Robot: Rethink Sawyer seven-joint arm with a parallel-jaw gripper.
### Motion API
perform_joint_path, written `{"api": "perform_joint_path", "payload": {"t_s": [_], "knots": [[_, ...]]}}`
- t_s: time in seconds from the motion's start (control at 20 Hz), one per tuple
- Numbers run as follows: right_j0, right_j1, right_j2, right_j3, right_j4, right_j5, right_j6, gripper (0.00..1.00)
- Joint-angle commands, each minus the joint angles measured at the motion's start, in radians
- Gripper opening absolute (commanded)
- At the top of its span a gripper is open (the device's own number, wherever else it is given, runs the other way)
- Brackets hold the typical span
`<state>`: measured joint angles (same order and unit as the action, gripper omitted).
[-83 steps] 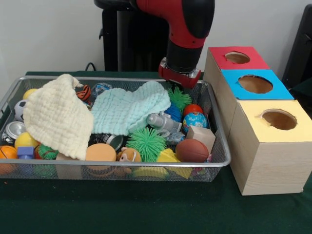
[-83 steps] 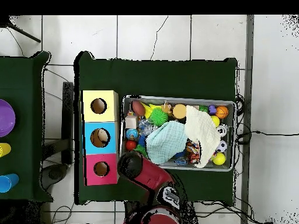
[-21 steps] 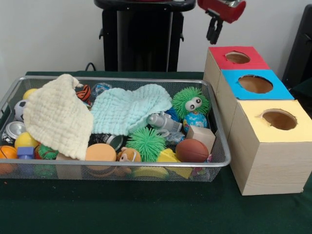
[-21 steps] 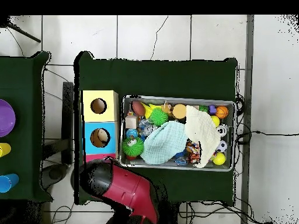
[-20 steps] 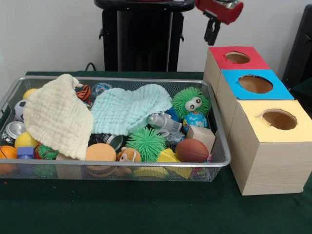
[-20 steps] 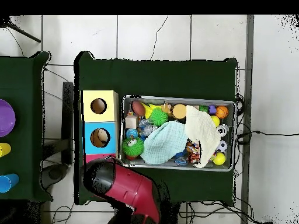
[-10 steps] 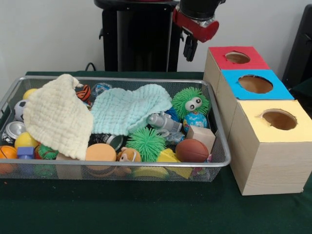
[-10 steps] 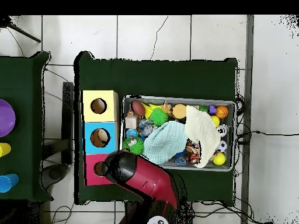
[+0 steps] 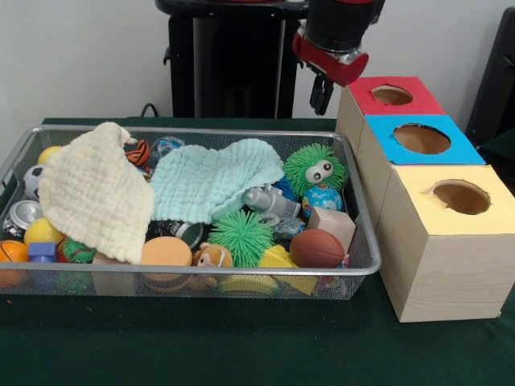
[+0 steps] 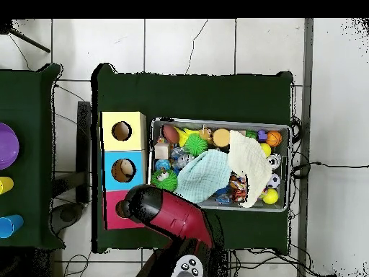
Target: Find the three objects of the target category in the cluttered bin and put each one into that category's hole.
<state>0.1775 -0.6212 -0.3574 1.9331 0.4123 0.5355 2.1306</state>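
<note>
Above the bin's far right corner: gripper [image 9: 321,94] hangs from the red arm, pointing down, just beside the red-topped box [image 9: 392,96].
Jaws: close together, nothing between them.
Bin [image 9: 358,265]: wire mesh, full of toys, two cloths on top.
Green fuzzy ball with eyes [image 9: 315,168]: lies in the bin below the gripper, apart from it.
Boxes: red, blue [image 9: 420,138], yellow [image 9: 459,198] in a row, each with a hole.

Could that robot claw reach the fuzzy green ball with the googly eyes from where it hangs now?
Probably yes. The gripper hangs above the wire bin's far corner, and the fuzzy green ball with googly eyes lies uncovered on top of the pile just below, beside the pale blue cloth. Nothing is over it.
</note>
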Motion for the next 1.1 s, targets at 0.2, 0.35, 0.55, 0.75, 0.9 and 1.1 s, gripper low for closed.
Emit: {"api": "perform_joint_path", "payload": {"t_s": [0.2,0.35,0.55,0.75,0.9,1.1], "knots": [[-0.044,0.12,0.126,-0.127,-0.055,-0.15,0.053,0.0],[-0.074,0.141,0.141,-0.16,-0.076,-0.145,0.017,0.0],[-0.104,0.151,0.159,-0.202,-0.101,-0.097,-0.005,0.0],[-0.108,0.153,0.154,-0.275,-0.128,0.016,0.002,0.0],[-0.097,0.15,0.147,-0.31,-0.138,0.08,0.029,0.0],[-0.067,0.153,0.145,-0.279,-0.113,0.043,0.103,0.0]]}}
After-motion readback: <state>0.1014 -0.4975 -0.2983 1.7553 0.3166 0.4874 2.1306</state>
